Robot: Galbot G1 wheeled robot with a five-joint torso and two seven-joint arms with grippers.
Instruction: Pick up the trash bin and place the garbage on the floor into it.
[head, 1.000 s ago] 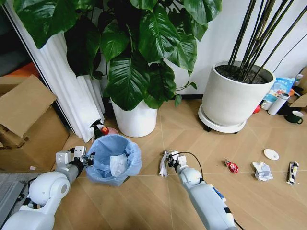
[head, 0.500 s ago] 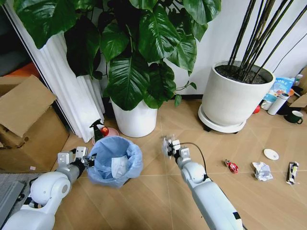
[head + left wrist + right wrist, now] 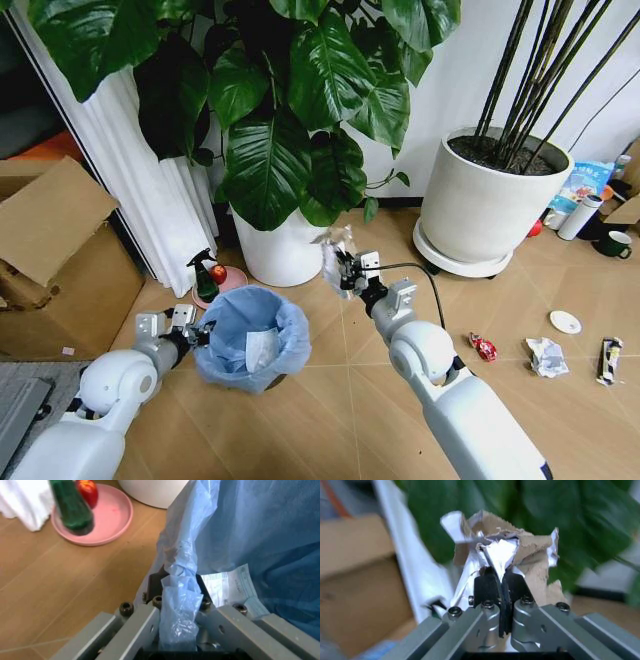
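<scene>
Our left gripper clamped on the bin rim, our right gripper pinching a paper scrap just beyond the bin

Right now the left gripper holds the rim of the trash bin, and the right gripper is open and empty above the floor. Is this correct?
Not quite. The right gripper is not open and empty: the right wrist view shows it shut on a crumpled paper wad. The left gripper does hold the rim of the trash bin.
</scene>
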